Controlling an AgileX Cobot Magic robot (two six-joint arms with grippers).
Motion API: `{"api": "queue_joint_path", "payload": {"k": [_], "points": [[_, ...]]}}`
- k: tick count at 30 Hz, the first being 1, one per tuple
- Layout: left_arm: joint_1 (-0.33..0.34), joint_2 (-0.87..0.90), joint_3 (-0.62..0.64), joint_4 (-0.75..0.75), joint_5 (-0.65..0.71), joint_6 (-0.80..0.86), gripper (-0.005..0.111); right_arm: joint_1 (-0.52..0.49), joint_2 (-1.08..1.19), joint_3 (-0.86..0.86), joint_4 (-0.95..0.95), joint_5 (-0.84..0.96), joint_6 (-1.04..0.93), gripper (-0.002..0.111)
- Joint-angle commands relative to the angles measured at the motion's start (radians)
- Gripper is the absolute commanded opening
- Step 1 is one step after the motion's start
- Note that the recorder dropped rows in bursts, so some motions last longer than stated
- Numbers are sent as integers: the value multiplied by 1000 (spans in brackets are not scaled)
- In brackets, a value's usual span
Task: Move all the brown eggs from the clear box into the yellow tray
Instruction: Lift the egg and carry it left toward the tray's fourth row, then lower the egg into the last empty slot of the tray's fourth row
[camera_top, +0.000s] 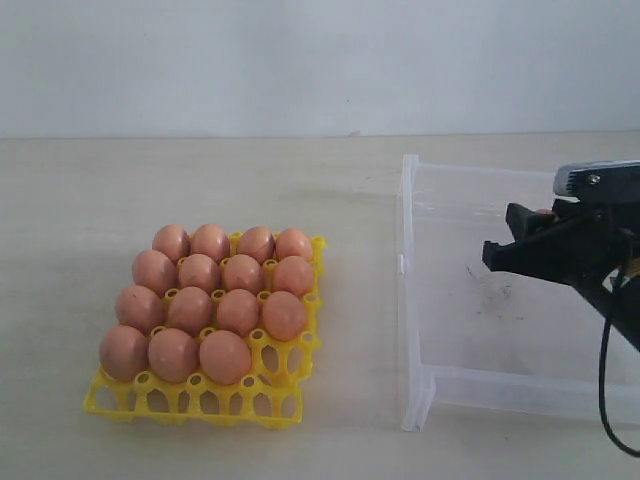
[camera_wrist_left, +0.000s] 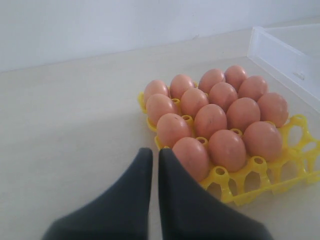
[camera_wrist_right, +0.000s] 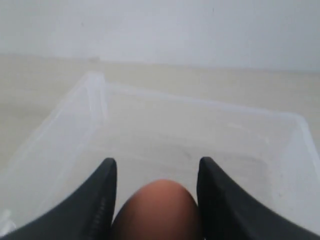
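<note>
Here, a pale table (camera_top: 200, 180) runs across the whole scene beneath a plain white wall (camera_top: 300, 60). On the right half of the table sits the box (camera_top: 407, 260), a shallow see-through bin with low walls, and it is larger than the tray. The tray (camera_top: 200, 405), a bright yellow square lattice, sits on the left half, well apart from the box. The dark right arm (camera_top: 585, 245) reaches in from the right edge and hangs over the box. The right jaws stand about half open and are closed on a single brown egg (camera_wrist_right: 157, 207), which fills the gap between them. In the exterior view only a sliver of that egg shows, and it is held above the box floor. The left jaws show only in the left wrist view. They hang well above the table, drawn almost together with only a thin slit between them, and they grip nothing. Fifteen brown eggs (camera_top: 198, 272) stand in the tray in neat rows, some with small gaps between them. Three rows hold four eggs and the front row holds three. The front corner cup (camera_top: 280, 362) nearest the box shows bare yellow lattice.
</note>
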Motion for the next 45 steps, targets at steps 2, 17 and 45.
{"api": "queue_joint_path", "payload": {"k": [2, 17, 45], "points": [[-8, -3, 3, 2, -3, -8, 4, 5, 26, 63, -207, -194, 109, 0], [-8, -3, 3, 2, -3, -8, 4, 376, 92, -87, -448, -194, 173, 0], [-8, -3, 3, 2, -3, -8, 4, 631, 214, -152, -137, -194, 110, 0]]}}
